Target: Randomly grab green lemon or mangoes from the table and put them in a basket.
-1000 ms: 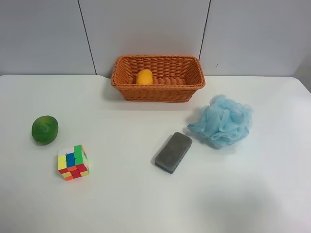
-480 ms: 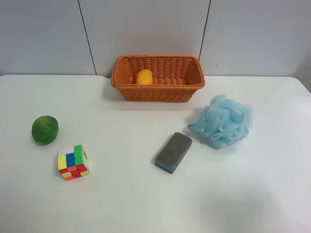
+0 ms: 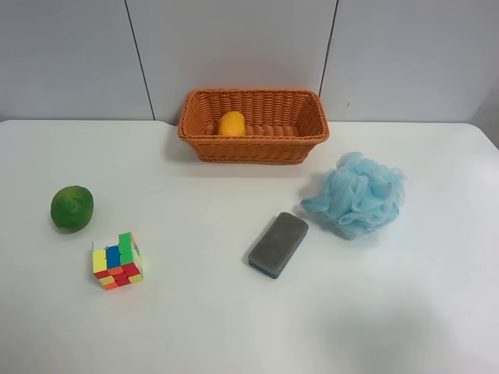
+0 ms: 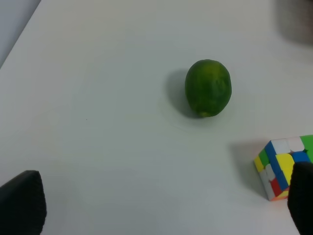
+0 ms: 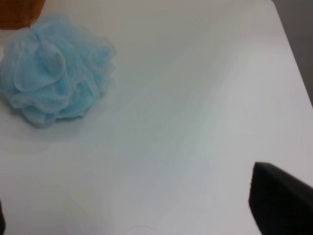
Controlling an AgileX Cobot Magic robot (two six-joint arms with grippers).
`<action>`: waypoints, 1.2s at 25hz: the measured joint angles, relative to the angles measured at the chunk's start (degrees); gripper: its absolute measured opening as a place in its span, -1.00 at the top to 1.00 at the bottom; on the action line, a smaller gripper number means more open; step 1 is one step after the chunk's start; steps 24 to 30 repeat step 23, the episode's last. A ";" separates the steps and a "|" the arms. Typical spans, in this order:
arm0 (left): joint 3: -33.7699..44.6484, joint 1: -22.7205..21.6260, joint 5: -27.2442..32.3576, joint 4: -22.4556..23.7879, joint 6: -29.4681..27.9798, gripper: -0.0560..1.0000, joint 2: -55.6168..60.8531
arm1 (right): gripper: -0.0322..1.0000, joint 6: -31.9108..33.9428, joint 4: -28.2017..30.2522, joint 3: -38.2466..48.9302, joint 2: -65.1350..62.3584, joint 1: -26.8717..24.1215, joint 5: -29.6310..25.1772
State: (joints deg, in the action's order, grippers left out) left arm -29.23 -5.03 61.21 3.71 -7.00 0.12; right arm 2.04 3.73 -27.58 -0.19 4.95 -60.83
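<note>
your left end effector (image 4: 161, 208) hangs over the table with its two dark fingertips (image 4: 22, 203) set wide apart at the edges of the left wrist view and nothing between them. ahead of it the round dark-green dimpled lemon (image 4: 208, 88) sits alone on the plain white table (image 4: 98, 98), and a multicoloured puzzle cube (image 4: 281, 166) lies near it, not touching.

of your right end effector both dark fingertips show, the left one just a sliver, so its jaws stand wide open; it holds nothing visible. a pale blue mesh bath pouf (image 5: 51, 76) rests beyond it.

from above, the smooth yellow-orange mango (image 3: 231, 124) already lies inside the orange-brown woven wicker basket (image 3: 253, 148). a grey oblong eraser block (image 3: 278, 244) lies between the cube and the pouf. by my reckoning half is done; the lemon is left, and your left arm is best placed for it.
</note>
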 joint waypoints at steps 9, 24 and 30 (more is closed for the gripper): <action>0.00 0.00 0.00 -0.17 0.24 -0.99 0.18 | -0.98 0.00 0.00 0.00 0.00 0.00 0.00; 0.00 0.00 0.00 -0.17 0.24 -0.99 0.25 | -0.98 0.00 0.00 0.00 0.00 0.00 0.00; 0.00 0.00 0.00 -0.17 0.24 -0.99 0.25 | -0.98 0.00 0.00 0.00 0.00 0.00 0.00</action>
